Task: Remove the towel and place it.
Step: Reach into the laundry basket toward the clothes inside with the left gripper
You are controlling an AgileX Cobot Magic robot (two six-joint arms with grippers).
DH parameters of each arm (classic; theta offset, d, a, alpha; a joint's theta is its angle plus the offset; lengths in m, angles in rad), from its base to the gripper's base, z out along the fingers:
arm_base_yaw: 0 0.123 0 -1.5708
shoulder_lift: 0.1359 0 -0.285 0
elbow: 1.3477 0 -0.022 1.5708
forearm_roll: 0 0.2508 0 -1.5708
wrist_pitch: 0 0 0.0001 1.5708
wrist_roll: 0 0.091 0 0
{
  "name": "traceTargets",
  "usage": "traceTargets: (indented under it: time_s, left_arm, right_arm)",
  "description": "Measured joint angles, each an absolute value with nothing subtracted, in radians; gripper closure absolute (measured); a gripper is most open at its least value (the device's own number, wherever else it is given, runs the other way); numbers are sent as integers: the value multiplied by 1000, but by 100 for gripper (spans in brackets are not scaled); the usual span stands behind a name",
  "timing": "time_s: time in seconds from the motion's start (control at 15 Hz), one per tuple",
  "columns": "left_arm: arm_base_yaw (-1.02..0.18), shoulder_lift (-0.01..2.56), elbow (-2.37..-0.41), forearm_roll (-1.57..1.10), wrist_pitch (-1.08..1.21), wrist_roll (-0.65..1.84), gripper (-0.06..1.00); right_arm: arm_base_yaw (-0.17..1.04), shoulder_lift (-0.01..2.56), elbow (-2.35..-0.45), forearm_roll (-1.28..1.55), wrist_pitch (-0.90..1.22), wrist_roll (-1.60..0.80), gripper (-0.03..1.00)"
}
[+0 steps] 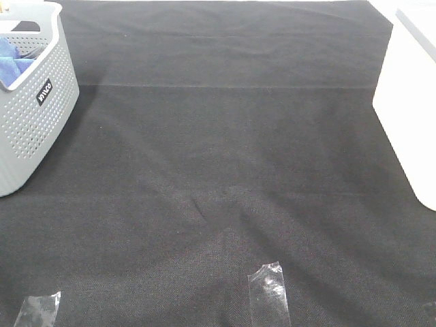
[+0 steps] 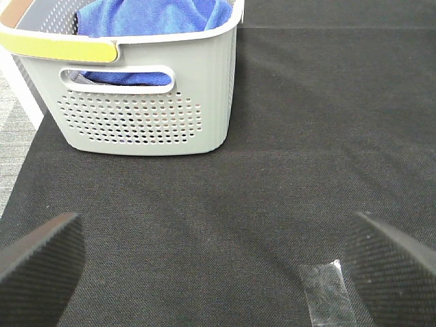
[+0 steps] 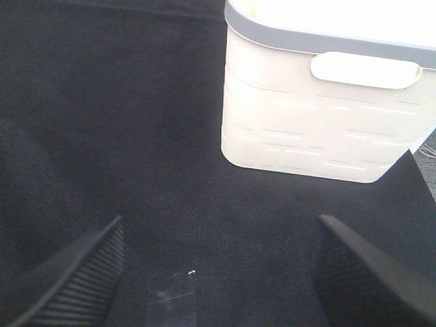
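The blue towel [image 1: 13, 60] lies bunched inside the grey perforated basket [image 1: 34, 129] at the table's far left; the left wrist view shows the towel [image 2: 150, 17] filling the basket [image 2: 143, 109] and showing through its handle slot. My left gripper [image 2: 214, 262] stands open over the black cloth some way short of the basket, with nothing between its fingers. Open as well, my right gripper [image 3: 218, 272] hangs over bare cloth a short way from the white bin [image 3: 327, 109]. Neither gripper shows in the exterior view.
A white bin [image 1: 412, 109] stands at the table's right edge. A black cloth [image 1: 225, 157] covers the table, slightly wrinkled near the front middle. Clear tape strips [image 1: 269, 293] mark the front edge, another at the front left [image 1: 37, 310].
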State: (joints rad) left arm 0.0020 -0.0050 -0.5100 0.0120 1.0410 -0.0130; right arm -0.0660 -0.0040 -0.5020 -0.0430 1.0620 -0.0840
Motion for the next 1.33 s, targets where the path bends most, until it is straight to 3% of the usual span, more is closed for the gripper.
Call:
traceTargets:
  time_s: [1.33]
  left_arm:
    - [2, 4, -510, 0, 1041, 0, -5]
  right_arm:
    - [-66, -4, -502, -43, 1062, -84, 21]
